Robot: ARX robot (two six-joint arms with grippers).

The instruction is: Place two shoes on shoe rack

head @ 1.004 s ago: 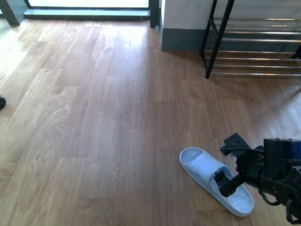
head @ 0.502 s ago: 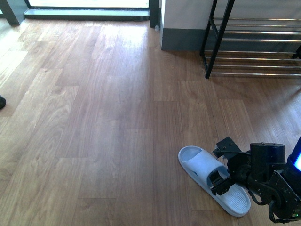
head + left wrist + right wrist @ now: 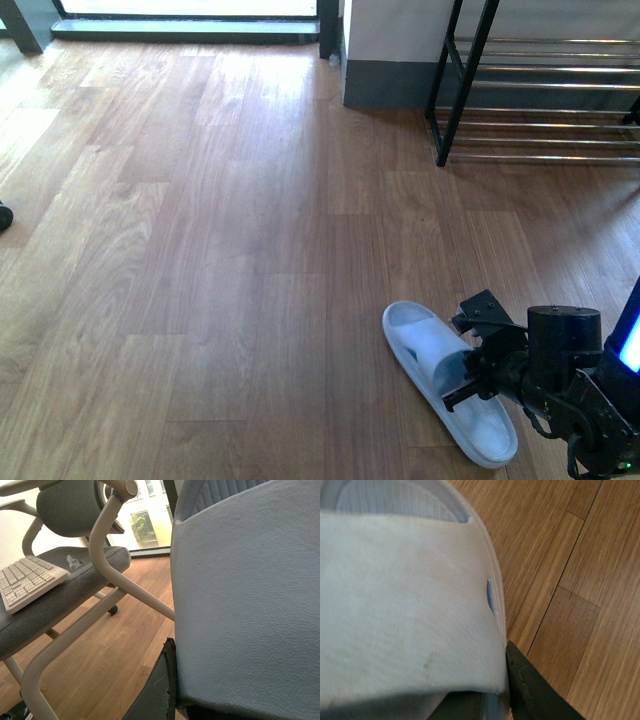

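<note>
The shoes seen here are light blue slippers. One slipper (image 3: 432, 362) lies on the wood floor at the front right, slightly tipped, and my right gripper (image 3: 464, 385) is shut on its strap (image 3: 405, 605), with one dark finger (image 3: 527, 690) beside the strap's edge. The other light blue slipper (image 3: 250, 595) fills the left wrist view, held off the floor, with my left gripper (image 3: 200, 705) shut on it; one finger (image 3: 161, 690) shows against its strap. The shoe rack (image 3: 540, 100), with a black frame and silver rods, stands at the back right. The left arm is out of the front view.
A grey office chair (image 3: 75, 575) with a white keyboard (image 3: 27, 582) on its seat stands close to the left arm. A white pillar with a grey base (image 3: 390, 60) stands left of the rack. A dark object (image 3: 3, 215) sits at the far left edge.
The right arm has moved left and lower over the slipper. The slipper has swung a little, its heel end shifting left, and tipped slightly.
</note>
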